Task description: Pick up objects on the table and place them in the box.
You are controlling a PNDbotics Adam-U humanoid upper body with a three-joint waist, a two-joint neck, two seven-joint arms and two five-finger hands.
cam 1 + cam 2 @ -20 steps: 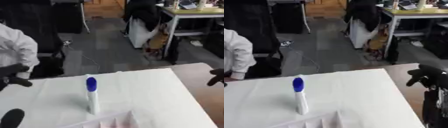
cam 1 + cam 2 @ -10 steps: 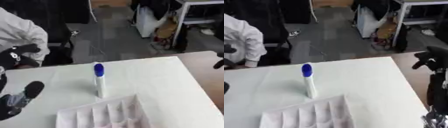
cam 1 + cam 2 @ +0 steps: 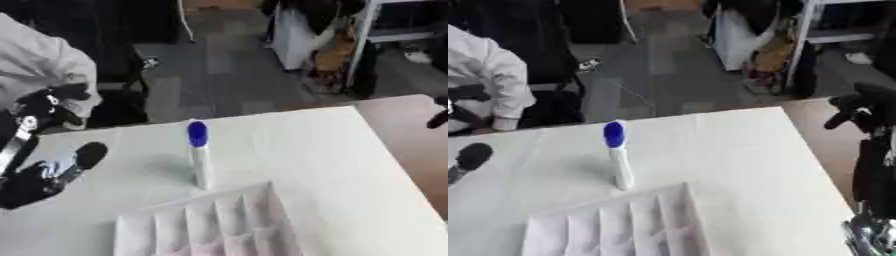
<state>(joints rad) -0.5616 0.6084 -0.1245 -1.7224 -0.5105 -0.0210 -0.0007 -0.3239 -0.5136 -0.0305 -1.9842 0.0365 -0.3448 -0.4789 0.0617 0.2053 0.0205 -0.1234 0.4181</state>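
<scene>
While the head camera looks down at the white-covered desk, the task object, a white tube-shaped thing with a blue cap, stands upright near the centre of the frame, on the cloth and touching neither hand. Can't tell what it is beyond that: white body, rounded blue top, casting a soft shadow to its left.

The box sits at the lower centre of the frame, just in front of the blue-capped thing. It is white, with thin dividers splitting it into narrow compartments running roughly front to back. Its far edge comes close to the tube's base; contact unclear. Can't tell whether anything lies inside, though there is a faint pinkish tint at the bottom edge.

The left hand is at the left edge of the frame, low over the desk, well apart from the tube. It's a dark blurred mass with one rounded black tip sticking up toward the tube; can't tell if the fingers are curled or straight.

The right hand shows at the right edge in the right eye view, past the desk's edge over the bare brown surface. Fingers look open, holding nothing. Black arm hardware runs down below it to the lower right corner.
</scene>
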